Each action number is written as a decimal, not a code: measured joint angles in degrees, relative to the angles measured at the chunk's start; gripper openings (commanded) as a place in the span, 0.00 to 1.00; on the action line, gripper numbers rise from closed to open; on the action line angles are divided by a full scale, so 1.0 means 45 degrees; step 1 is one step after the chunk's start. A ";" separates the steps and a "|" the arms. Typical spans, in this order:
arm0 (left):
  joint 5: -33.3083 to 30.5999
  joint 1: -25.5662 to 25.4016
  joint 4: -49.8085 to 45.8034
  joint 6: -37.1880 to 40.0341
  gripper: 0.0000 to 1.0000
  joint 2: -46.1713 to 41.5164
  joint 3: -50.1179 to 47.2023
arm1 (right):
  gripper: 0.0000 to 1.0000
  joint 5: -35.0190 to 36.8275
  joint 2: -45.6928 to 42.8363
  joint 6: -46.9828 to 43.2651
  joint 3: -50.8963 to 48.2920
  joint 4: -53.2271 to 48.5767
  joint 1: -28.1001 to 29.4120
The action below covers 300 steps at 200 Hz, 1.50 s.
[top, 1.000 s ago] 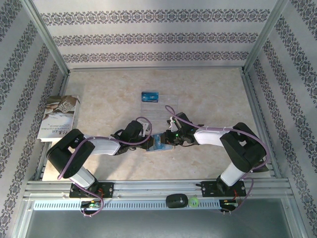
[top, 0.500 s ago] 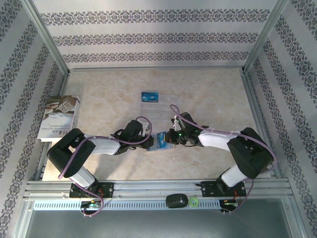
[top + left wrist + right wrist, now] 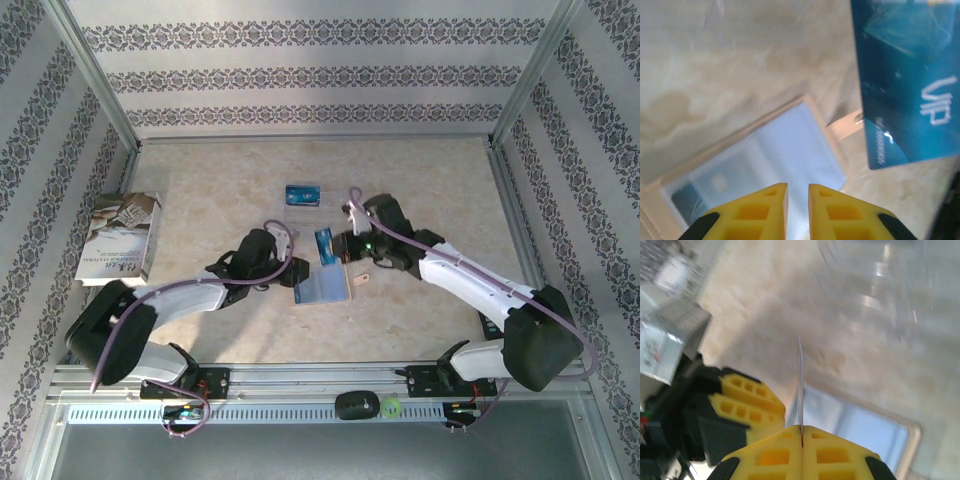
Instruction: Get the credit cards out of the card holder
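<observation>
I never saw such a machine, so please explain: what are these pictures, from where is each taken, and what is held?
Two robot arms stand at a table's near edge. One picture looks down from above; the other two come from a camera on each wrist, so the yellow fingers there are that arm's own. The right gripper is shut on a blue card. The left gripper is slightly open and empty, over the open card holder. A second card lies in a clear tray; a book lies at the left.
</observation>
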 measured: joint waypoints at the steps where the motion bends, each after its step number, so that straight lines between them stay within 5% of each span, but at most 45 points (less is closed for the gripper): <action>1: 0.0005 0.0019 -0.0005 0.0000 0.24 -0.0044 0.0005 | 0.00 -0.0005 0.0015 -0.0034 0.0083 -0.0029 0.0000; 17: 0.0228 0.0583 -0.0189 -0.0039 0.48 -0.1088 0.0053 | 0.00 0.0112 0.0559 -0.1515 0.2064 -0.0719 0.0010; 22: 0.0291 0.0797 -0.0248 -0.0102 0.67 -0.1375 0.0034 | 0.00 0.0160 0.0763 -0.1938 0.2589 -0.0937 0.0010; 25: 0.0355 0.0942 -0.0321 -0.0058 0.94 -0.1588 0.0005 | 0.00 0.0248 0.0952 -0.2327 0.2997 -0.1112 0.0015; 28: 0.0393 0.1059 -0.0350 -0.0117 1.00 -0.1724 -0.0024 | 0.00 0.0296 0.1088 -0.2545 0.3322 -0.1253 0.0015; 131: -0.0573 0.2730 -0.4410 -0.0126 0.99 -0.6271 -0.0520 | 0.00 0.2239 0.7538 -1.0686 1.1764 -0.6013 0.0010; 300: -0.1593 0.3570 -0.5566 0.0209 0.99 -0.5775 -0.0520 | 0.00 0.4352 1.0690 -1.5504 1.4804 -0.8155 0.0287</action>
